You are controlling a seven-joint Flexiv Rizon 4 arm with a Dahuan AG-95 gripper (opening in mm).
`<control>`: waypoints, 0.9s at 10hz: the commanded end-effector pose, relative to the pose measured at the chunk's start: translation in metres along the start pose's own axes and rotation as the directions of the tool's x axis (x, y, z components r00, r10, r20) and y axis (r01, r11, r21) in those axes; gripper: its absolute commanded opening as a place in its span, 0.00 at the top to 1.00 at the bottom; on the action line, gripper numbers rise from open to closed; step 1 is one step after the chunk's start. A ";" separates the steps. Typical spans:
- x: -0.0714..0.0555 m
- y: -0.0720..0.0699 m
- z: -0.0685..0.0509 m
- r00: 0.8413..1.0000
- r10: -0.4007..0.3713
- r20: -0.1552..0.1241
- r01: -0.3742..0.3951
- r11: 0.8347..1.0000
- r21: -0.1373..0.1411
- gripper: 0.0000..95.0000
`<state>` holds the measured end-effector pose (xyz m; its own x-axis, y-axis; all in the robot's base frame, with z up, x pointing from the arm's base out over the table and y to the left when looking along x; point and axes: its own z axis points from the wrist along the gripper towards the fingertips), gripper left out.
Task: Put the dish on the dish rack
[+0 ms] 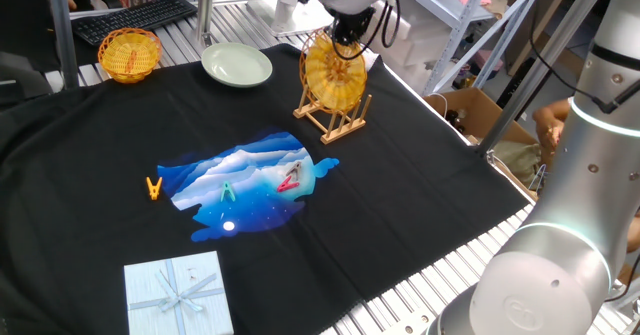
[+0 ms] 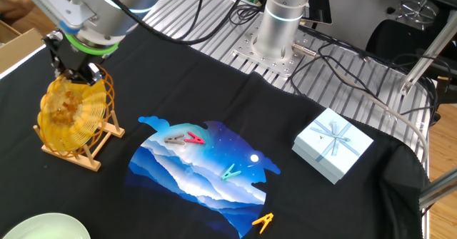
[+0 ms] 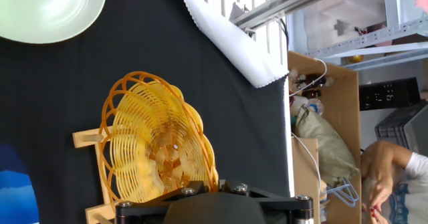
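The dish [image 1: 333, 70], a golden woven wicker plate, stands on edge between the pegs of the light-wood dish rack [image 1: 340, 127] at the far side of the black cloth. It also shows in the other fixed view [image 2: 68, 118] and the hand view [image 3: 154, 144]. My gripper [image 1: 350, 37] is right at the dish's top rim, seen in the other fixed view [image 2: 75, 71] too. In the hand view the rim runs under the gripper's black body and the fingertips are hidden, so their hold does not show.
A pale green plate [image 1: 237, 64] and a small yellow woven basket [image 1: 129, 54] lie to the left of the rack. A blue printed cloth [image 1: 250, 185] with clothespins, an orange clothespin [image 1: 154, 188] and a pale blue gift box [image 1: 178, 293] lie nearer the front. A cardboard box [image 1: 480, 110] stands off the table's right edge.
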<state>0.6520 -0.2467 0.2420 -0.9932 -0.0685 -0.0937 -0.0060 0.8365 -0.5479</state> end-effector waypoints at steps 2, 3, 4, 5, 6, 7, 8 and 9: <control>0.002 0.000 0.004 1.000 -0.011 0.018 0.011 1.000 0.003 1.00; 0.002 0.000 0.005 1.000 -0.014 0.019 0.014 1.000 0.006 1.00; 0.002 0.000 0.005 1.000 -0.018 0.021 0.018 1.000 0.010 1.00; 0.002 0.000 0.005 0.999 -0.020 0.027 0.019 1.000 0.010 1.00; 0.002 0.000 0.004 0.999 -0.021 0.029 0.021 1.000 0.011 1.00; 0.003 0.000 0.004 0.999 -0.026 0.029 0.026 1.000 0.010 1.00; 0.003 0.000 0.004 0.999 -0.039 0.031 0.038 0.999 0.013 1.00; 0.003 0.000 0.004 0.998 -0.046 0.030 0.046 0.999 0.011 1.00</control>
<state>0.6483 -0.2490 0.2395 -0.9878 -0.1255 -0.0923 -0.0525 0.8258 -0.5616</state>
